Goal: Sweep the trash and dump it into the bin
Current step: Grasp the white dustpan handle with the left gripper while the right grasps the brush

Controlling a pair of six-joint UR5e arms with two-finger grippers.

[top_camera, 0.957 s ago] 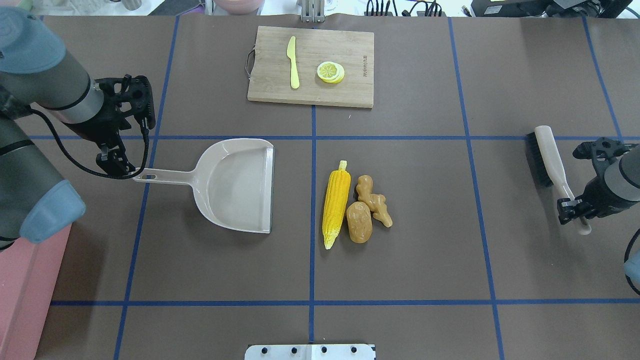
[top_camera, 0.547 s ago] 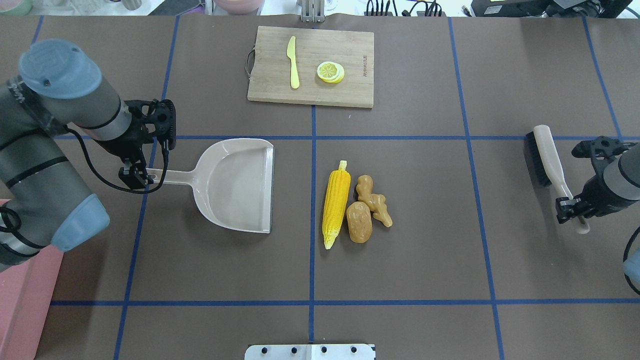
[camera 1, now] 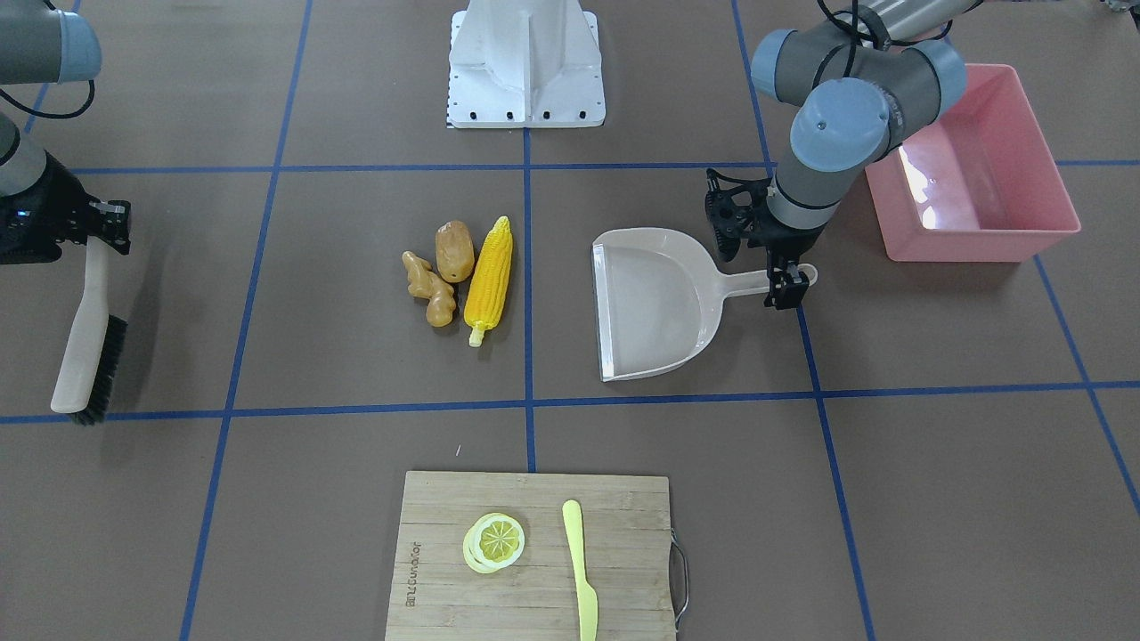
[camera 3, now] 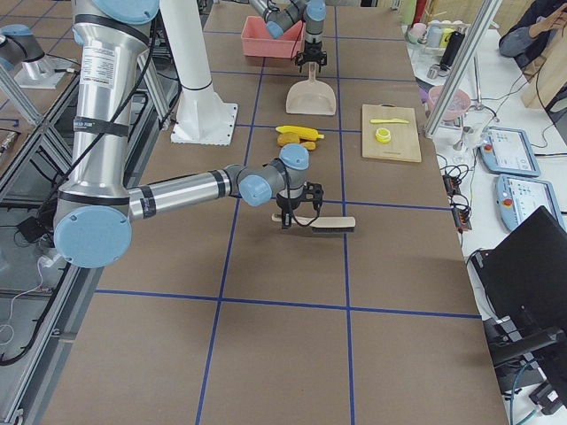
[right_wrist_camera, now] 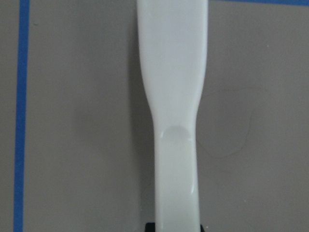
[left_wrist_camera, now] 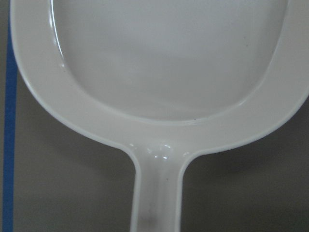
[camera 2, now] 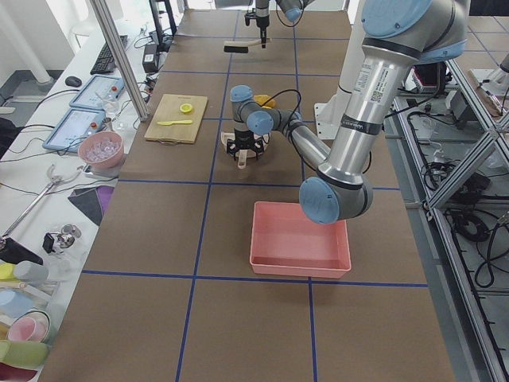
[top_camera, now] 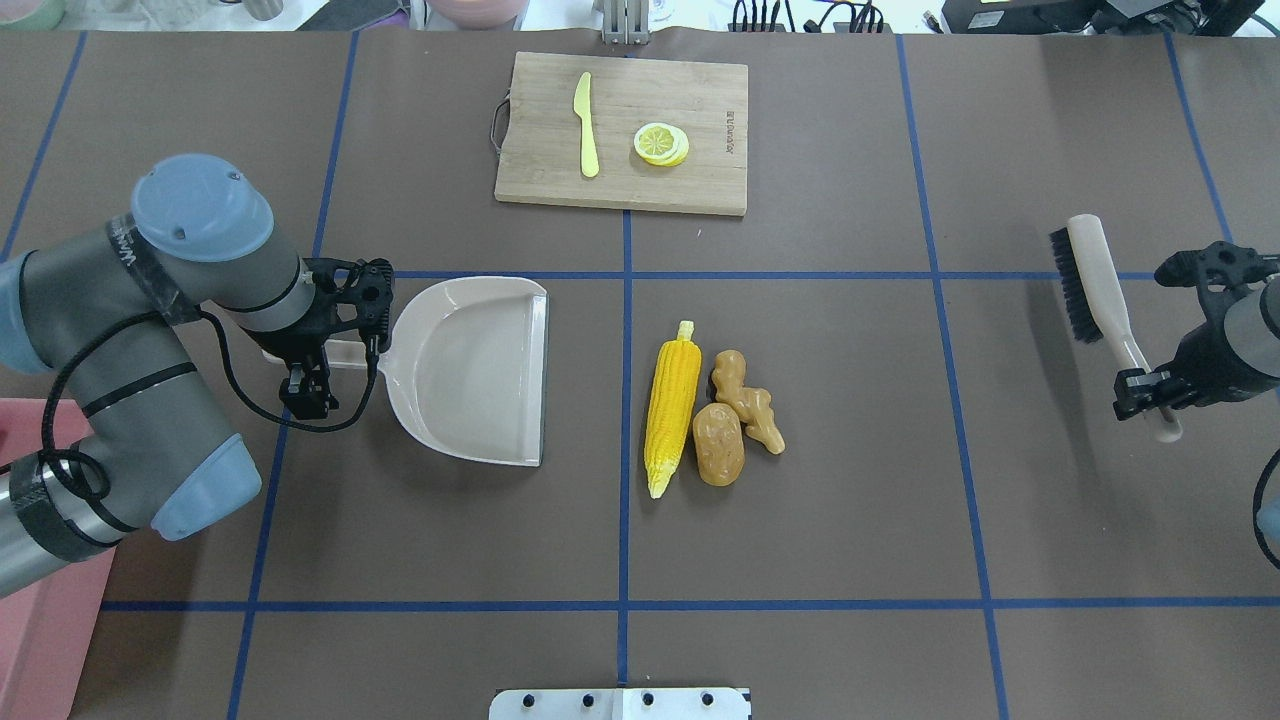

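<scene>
The trash lies together mid-table: a yellow corn cob (top_camera: 672, 405), a brown potato (top_camera: 718, 444) and a tan ginger root (top_camera: 748, 400). To their left rests a beige dustpan (top_camera: 470, 370), its mouth facing them. My left gripper (top_camera: 308, 385) hangs over the dustpan's handle (camera 1: 753, 285), open, with the handle running under it in the left wrist view. My right gripper (top_camera: 1145, 400) is shut on the handle of a black-bristled brush (top_camera: 1090, 275) far to the right. The pink bin (camera 1: 971, 240) stands behind the left arm, near the robot's side.
A wooden cutting board (top_camera: 700, 180) at the far side carries a pale yellow knife (top_camera: 586, 125) and a lemon slice (top_camera: 661, 143). The robot's white base plate (camera 1: 525, 62) sits at the near middle edge. Blue tape lines grid the brown table.
My left arm has swung right, carrying its gripper from the handle's outer end along the handle toward the pan. The right gripper has shifted the brush slightly toward the far side. Trash and dustpan are unmoved.
</scene>
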